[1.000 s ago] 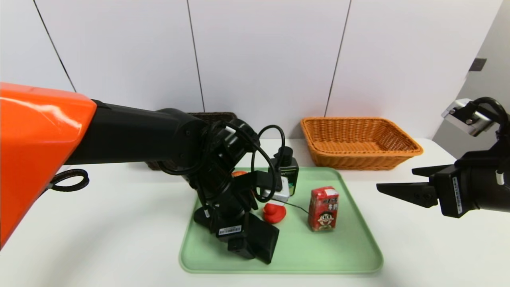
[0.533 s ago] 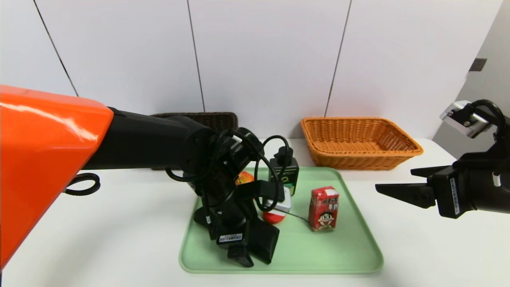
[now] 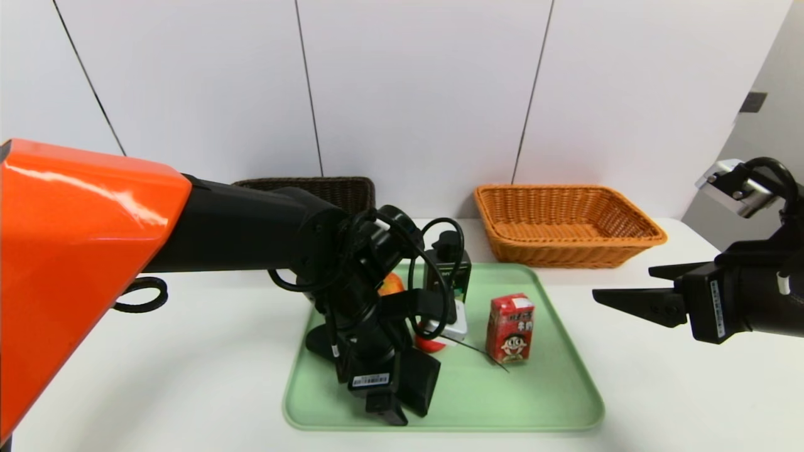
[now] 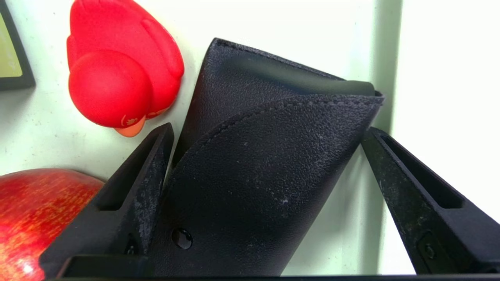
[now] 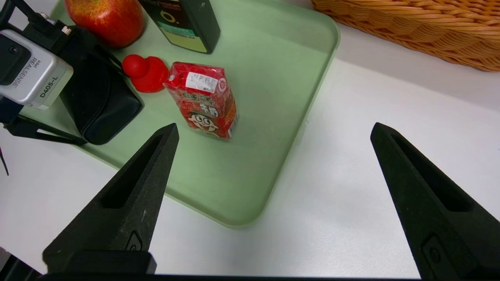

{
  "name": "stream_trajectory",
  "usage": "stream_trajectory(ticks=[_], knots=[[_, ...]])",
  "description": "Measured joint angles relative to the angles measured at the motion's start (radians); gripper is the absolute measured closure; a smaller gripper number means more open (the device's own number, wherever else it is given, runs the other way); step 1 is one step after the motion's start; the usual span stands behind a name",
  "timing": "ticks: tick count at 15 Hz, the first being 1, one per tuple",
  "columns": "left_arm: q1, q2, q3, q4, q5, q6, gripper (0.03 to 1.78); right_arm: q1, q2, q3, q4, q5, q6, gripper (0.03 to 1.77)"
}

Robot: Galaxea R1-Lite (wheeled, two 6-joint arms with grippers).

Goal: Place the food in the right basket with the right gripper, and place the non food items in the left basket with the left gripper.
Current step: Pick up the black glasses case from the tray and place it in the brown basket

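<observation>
My left gripper [image 4: 265,132] has its fingers spread around the pouch [image 4: 269,164], hemmed in by the duck [image 4: 121,74] and apple [image 4: 35,218] on one side. The carton [image 3: 510,328] stands apart with bare tray [image 3: 553,389] around it. Between my right gripper [image 3: 619,295] and the carton lie only bare tray and tabletop [image 3: 659,389].

White table [image 3: 659,376] w/ white panel wall [image 3: 414,94] behind.
</observation>
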Motion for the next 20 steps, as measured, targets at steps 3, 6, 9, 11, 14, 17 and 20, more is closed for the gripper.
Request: stream_trajectory(ticks=[3,6,9,11,14,17,20], knots=[[-0.001,0.002,-0.002,0.000,-0.001,-0.006,0.12,0.000,-0.001,0.000,0.000,0.001,0.000,0.11],[-0.002,0.003,-0.003,0.002,-0.003,-0.010,0.41,0.000,-0.002,0.000,0.000,0.000,0.000,0.10],[-0.001,0.003,-0.004,-0.001,0.000,-0.009,0.78,0.000,-0.003,0.000,0.000,0.000,0.001,0.11],[0.000,-0.001,-0.004,0.003,0.002,-0.008,0.96,0.000,-0.004,0.001,0.000,0.001,0.001,0.10],[0.000,-0.017,-0.004,0.011,0.003,-0.010,1.13,0.000,-0.006,0.002,0.000,0.001,0.001,0.10],[-0.004,-0.051,-0.006,0.026,0.000,-0.013,1.21,0.000,-0.008,0.006,0.000,0.000,0.001,0.10],[-0.028,-0.114,-0.008,0.037,0.001,-0.049,1.23,0.000,-0.008,0.008,0.000,0.000,0.003,0.10]])
